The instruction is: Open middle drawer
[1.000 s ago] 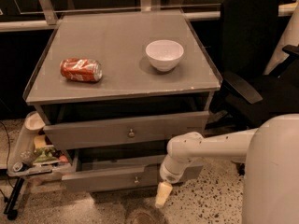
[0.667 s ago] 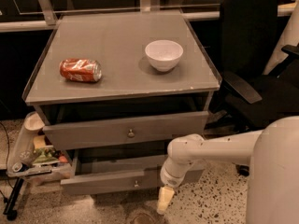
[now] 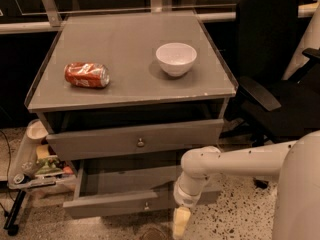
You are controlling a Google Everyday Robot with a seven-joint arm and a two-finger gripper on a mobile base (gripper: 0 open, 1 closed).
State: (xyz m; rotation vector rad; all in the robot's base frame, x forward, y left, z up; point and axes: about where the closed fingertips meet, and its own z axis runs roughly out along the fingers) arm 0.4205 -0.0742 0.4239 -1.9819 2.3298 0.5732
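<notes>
Grey middle drawer point(image 3: 110, 206) with a small round metal knob stands partly open.
Cream-tipped gripper point(image 3: 181, 223) hangs at its front's near right end; its grip cannot be told.

Claw point(image 3: 181, 224) hangs just beside the pulled-out middle drawer point(image 3: 110, 207).

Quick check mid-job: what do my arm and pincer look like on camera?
The arm is a smooth white tube with dark specks and a bulbous elbow joint. The pincer, low in front of the pulled-out drawer, is pale cream-yellow. No cables or markings show.
</notes>
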